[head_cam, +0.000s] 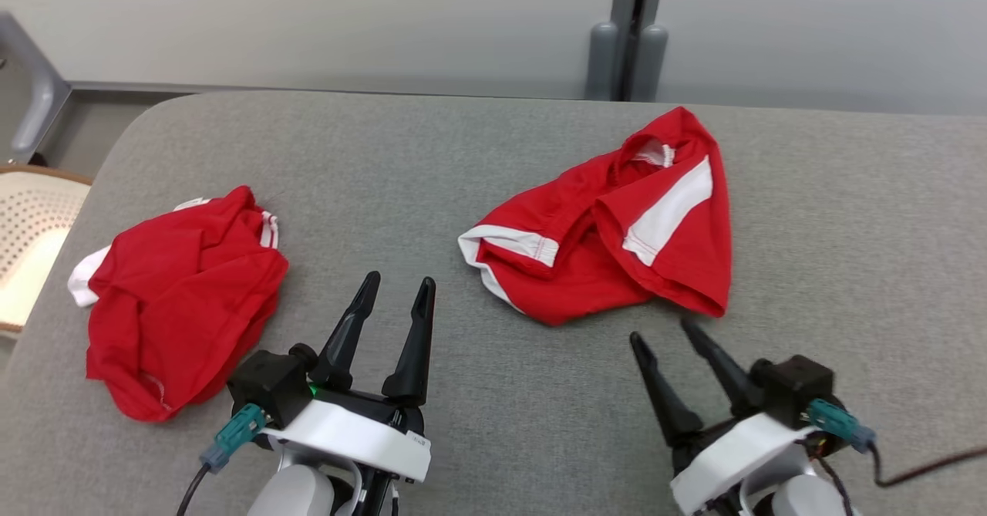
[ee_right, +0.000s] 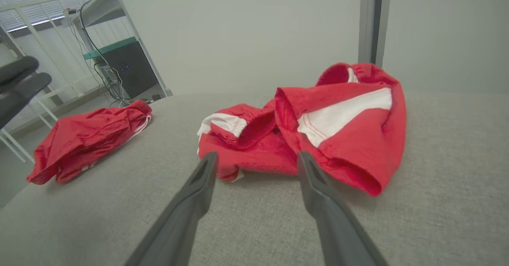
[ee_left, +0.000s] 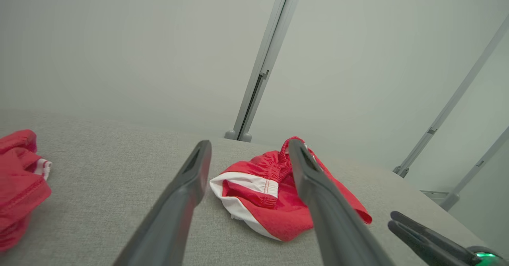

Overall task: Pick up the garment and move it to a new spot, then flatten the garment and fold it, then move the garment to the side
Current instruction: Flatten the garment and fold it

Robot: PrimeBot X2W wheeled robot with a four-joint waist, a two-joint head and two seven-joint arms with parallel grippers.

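Two crumpled red garments with white trim lie on the grey padded table [head_cam: 493,146]. One garment [head_cam: 601,231] [ee_left: 262,194] [ee_right: 342,138] is bunched at centre right, its white stripe and waistband showing. The other garment [head_cam: 177,292] [ee_left: 16,178] [ee_right: 91,138] lies in a heap near the left edge. My left gripper [head_cam: 398,281] [ee_left: 249,142] hovers open between the two heaps, holding nothing. Just in front of the centre-right garment my right gripper [head_cam: 661,331] [ee_right: 257,154] stands open and empty, its tips a short way from the cloth's near edge.
A pale perforated basket [head_cam: 31,231] stands off the table's left edge. A grey post [head_cam: 624,45] rises behind the far edge against a plain wall. A dark cable [head_cam: 925,466] trails from my right wrist. Bare table lies at the far left and right.
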